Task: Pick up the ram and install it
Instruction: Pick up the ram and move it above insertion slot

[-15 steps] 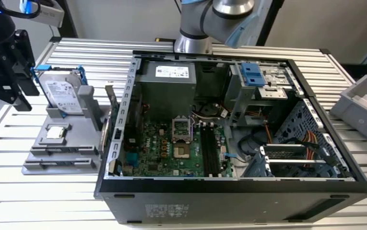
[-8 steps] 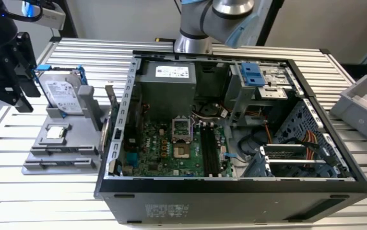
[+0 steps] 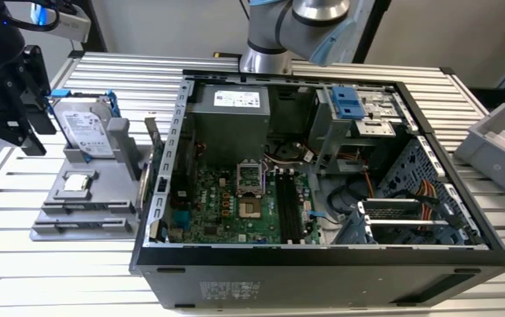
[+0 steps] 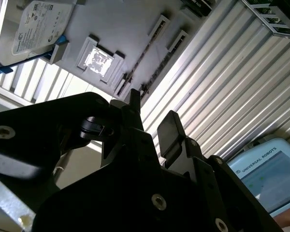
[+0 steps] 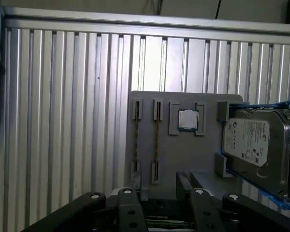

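Leftmost in exterior view, black end effector [image 3: 14, 132] hangs over gray holder [image 3: 59, 228] on slatted table [image 3: 59, 277], fingers apart, gripping nothing. Holder carries hard drive [image 3: 85, 129], square chip [image 3: 78, 183], and ram [image 5: 157, 140], apparently on edge in slot beside chip. Rightward: open computer case [image 3: 323, 264], gray bin [image 3: 499, 152].

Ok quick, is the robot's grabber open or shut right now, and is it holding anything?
Gripper: jaws open, with nothing held between them.
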### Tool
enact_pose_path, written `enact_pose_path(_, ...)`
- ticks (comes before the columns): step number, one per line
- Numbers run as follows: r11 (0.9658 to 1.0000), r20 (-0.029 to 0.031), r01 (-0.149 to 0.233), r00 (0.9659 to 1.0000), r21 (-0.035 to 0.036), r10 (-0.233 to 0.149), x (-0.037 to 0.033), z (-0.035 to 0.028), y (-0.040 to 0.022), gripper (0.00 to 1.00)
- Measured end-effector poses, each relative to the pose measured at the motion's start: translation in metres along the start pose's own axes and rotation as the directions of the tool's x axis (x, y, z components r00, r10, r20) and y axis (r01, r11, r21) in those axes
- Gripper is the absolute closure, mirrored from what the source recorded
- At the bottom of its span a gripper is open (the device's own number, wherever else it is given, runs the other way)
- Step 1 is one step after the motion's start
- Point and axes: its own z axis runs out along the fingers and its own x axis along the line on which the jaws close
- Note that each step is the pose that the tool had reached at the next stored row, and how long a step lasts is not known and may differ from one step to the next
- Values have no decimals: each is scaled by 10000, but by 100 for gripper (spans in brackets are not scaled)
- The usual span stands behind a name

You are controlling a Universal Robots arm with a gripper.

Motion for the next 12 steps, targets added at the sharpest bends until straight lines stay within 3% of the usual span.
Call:
enact_pose_path(6, 10000, 0, 0, 10000, 0, 0, 0, 17, 0, 0)
enact_pose_path(12, 10000, -29, -1, 10000, -1, 1, -3, 78, -2, 0)
